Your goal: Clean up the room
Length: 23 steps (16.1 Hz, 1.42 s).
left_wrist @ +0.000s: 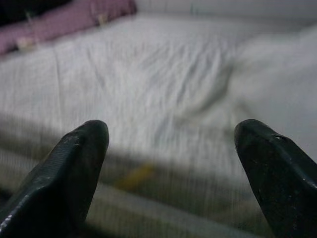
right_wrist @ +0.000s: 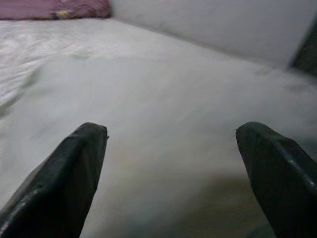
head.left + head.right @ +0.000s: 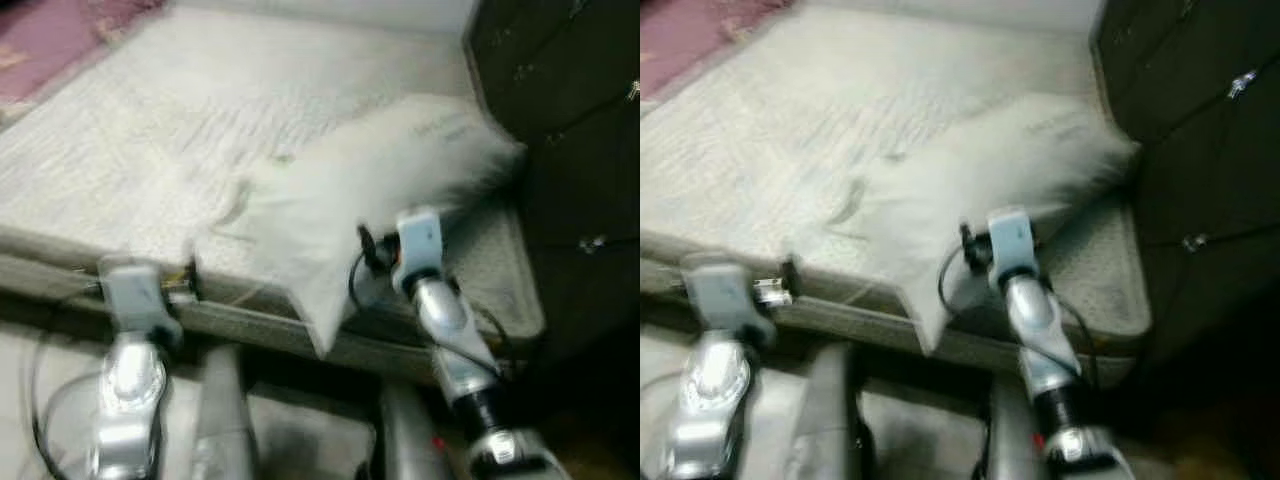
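A white pillow (image 3: 370, 190) lies askew on the pale bed (image 3: 150, 130), one corner hanging over the near edge. My right arm (image 3: 440, 310) reaches up to that pillow. In the right wrist view the right gripper (image 2: 171, 134) is open, with the pillow's white cloth spread just ahead of its fingers (image 2: 74, 168). My left arm (image 3: 130, 340) is raised at the bed's near edge, left of the pillow. Its left gripper (image 1: 173, 134) is open over the rumpled sheet with nothing between the fingers (image 1: 74, 163).
A pink blanket (image 3: 50, 35) lies at the bed's far left. A dark tufted panel (image 3: 570, 120) stands along the right side. The bed frame's rail (image 3: 250, 325) runs across in front of me. The views are blurred.
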### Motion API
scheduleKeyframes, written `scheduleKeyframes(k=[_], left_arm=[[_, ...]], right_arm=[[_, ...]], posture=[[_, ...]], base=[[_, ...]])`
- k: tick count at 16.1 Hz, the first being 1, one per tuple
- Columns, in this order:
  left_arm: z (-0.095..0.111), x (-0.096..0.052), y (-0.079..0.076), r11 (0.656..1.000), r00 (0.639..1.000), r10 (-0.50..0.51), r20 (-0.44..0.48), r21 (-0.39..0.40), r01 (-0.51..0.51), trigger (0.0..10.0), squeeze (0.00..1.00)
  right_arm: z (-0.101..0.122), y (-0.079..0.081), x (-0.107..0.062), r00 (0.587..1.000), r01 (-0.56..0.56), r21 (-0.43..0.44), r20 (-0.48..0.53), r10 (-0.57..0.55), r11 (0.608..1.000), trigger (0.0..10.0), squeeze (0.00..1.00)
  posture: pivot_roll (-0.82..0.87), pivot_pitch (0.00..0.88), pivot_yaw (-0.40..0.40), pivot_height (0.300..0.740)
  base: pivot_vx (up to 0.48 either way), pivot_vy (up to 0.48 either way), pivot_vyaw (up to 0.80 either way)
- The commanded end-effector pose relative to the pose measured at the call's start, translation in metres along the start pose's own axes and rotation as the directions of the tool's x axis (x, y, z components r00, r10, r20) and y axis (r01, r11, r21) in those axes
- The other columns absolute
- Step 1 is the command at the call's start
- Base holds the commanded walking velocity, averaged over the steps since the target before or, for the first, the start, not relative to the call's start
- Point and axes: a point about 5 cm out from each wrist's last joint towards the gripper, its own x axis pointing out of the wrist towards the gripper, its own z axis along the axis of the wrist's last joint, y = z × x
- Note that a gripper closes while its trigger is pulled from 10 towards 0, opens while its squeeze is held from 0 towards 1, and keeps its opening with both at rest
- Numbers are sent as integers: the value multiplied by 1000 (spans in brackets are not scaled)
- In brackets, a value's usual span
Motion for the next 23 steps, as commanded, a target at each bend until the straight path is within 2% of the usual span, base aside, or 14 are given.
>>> scheduleKeyframes(k=[1, 5, 7, 9, 13, 18, 20, 23], left_arm=[[10, 6, 3, 1000, 999, -1, 35, 12, 0, 10000, 0], [10, 4, 4, 1000, 999, -1, 32, 15, 0, 10000, 0], [6, -1, 6, 1000, 1000, -4, 8, 23, 4, 10000, 0], [3, -4, 8, 1000, 1000, -14, -13, 24, 15, 10000, 0], [-3, -18, 13, 998, 998, -30, -57, 45, 32, 10000, 0], [-2, -23, 15, 998, 997, -34, -73, 52, 37, 10000, 0], [-3, -24, 15, 998, 996, -40, -81, 55, 45, 10000, 0], [-7, -33, 19, 997, 993, -30, -114, 61, 37, 10000, 0]], right_arm=[[0, 7, 4, 999, -45, 13, -18, 45, 999, 10000, 0], [-3, 11, 5, 994, -93, 15, -53, 94, 996, 10000, 0], [-7, 21, 5, 957, -253, 49, -134, 257, 966, 10000, 0], [-6, 28, 2, 916, -369, 26, -161, 368, 929, 10000, 0], [2, 30, 6, 893, -410, 43, -185, 411, 911, 10000, 0], [7, 50, -1, 794, -563, 96, -213, 569, 821, 10000, 0], [10, 52, 0, 803, -540, 151, -201, 561, 828, 10000, 0], [8, 62, 1, 803, -523, 183, -221, 553, 833, 10000, 0]], posture=[[68, 75, -26, 547], [70, 67, -24, 547], [76, 76, -24, 547], [77, 81, -23, 547], [90, 86, -24, 547], [108, 89, -27, 547], [111, 91, -22, 547], [135, 101, -25, 547]], base=[[0, 0, 0], [0, 0, 0], [0, 0, 0], [0, 0, 0], [0, 0, 0], [0, 0, 0], [0, 0, 0], [0, 0, 0]])
